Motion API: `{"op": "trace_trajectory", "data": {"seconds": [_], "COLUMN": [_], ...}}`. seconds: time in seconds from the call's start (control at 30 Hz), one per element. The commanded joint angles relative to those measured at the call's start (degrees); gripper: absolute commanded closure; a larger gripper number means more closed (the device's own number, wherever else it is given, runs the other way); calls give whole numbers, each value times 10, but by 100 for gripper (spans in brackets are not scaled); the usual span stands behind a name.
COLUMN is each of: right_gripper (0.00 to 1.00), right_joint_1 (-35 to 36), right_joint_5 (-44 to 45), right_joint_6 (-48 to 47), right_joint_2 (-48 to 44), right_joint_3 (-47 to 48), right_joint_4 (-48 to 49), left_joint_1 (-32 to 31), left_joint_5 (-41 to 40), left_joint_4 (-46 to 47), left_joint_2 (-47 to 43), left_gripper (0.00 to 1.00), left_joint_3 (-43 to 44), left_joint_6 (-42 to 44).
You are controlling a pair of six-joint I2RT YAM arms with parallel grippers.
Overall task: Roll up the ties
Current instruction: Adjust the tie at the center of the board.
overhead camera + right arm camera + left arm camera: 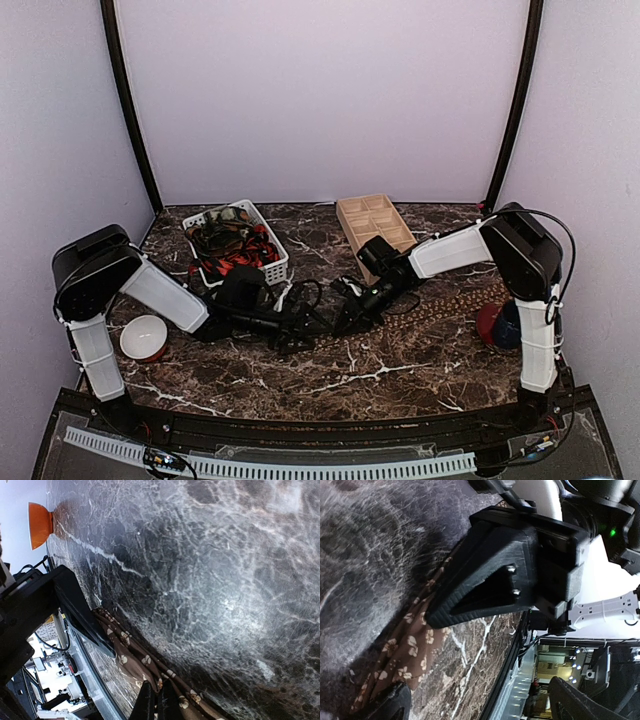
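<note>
Brown dotted tie [125,660] lies on the marble desk [210,555]. My right fingers [145,707] are narrow, pinching it; my left fingers [392,705] stand wide, one beside the fabric.

Top external: high, behind arm bases, looks down on whole table [400,375], far off. Left wrist: very close, low, looks past own jaws at right gripper [450,611]. Right wrist: close, low, faces left gripper [95,630]. Both wrist views share brown tie [415,650] [135,662] between the jaws
</note>
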Motion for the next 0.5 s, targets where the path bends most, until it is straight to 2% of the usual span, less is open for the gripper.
{"op": "trace_trajectory", "data": {"seconds": [0.0,0.1,0.17,0.33,0.47], "right_gripper": [100,100,99,99,99], "right_joint_1": [4,4,4,4,5], "right_joint_5": [23,25,24,24,23], "right_joint_6": [-9,-10,-9,-6,-4], "right_joint_2": [3,2,1,-2,-2], "right_joint_3": [-9,-12,-13,-13,-14], "right_joint_4": [-20,-19,-18,-15,-14], "left_joint_1": [4,6,3,-1,-7], "left_joint_5": [-19,-37,-55,-134,-165], "left_joint_4": [-9,-40,-51,-170,-236], "left_joint_2": [19,11,-17,-143,-182], "left_gripper": [1,1,1,1,2], "left_joint_3": [-25,-34,-37,-28,-15], "left_joint_6": [-27,-18,25,235,392]}}
